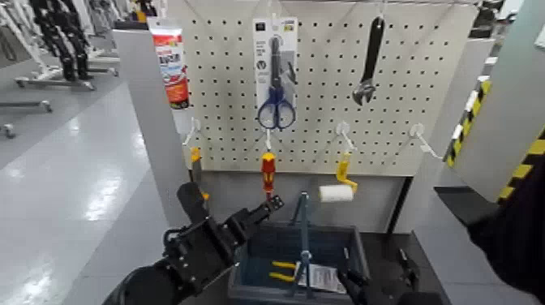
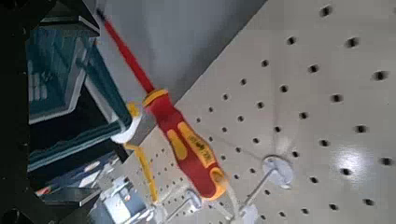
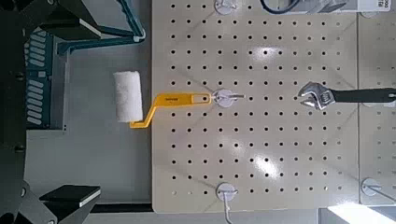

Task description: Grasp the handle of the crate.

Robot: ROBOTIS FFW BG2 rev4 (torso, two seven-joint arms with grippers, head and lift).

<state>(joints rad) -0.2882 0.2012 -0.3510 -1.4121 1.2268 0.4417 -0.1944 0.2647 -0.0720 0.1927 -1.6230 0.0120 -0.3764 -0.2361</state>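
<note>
1. The dark grey-blue slatted plastic crate (image 1: pixel 280 243) sits low in the head view, at the foot of the white perforated pegboard (image 1: pixel 324 81); its open top faces up.
2. The thin blue-grey bail handle (image 1: pixel 303 227) stands upright over the crate's middle, rising above the rim between the two long sides. Neither gripper touches it.
3. Inside the crate lie yellow-handled pliers (image 1: pixel 283 271) and a white printed card (image 1: pixel 327 278).
4. The left gripper (image 1: pixel 266 208) is raised at the crate's left end, pointing up and toward the pegboard, close below the hanging red-and-yellow screwdriver (image 1: pixel 268 174). Its black fingers appear parted and hold nothing.
5. In the left wrist view the same screwdriver (image 2: pixel 182 140) hangs near the camera, with the crate (image 2: pixel 61 75) beside it.
6. The right gripper (image 1: pixel 379 276) is low at the crate's right end, near the rim. Its two dark fingers (image 1: pixel 354 284) are spread apart, empty.
7. In the right wrist view its black fingertips (image 3: pixel 73 196) frame the scene widely separated; the crate's slatted wall (image 3: pixel 39 79) lies between them.
8. Hanging on the pegboard: blue-handled scissors in a card pack (image 1: pixel 276 77), a black adjustable wrench (image 1: pixel 369 61), and a small white paint roller with a yellow handle (image 1: pixel 339 185).
9. A red-and-white tube (image 1: pixel 171 63) stands at the pegboard's left edge.
</note>
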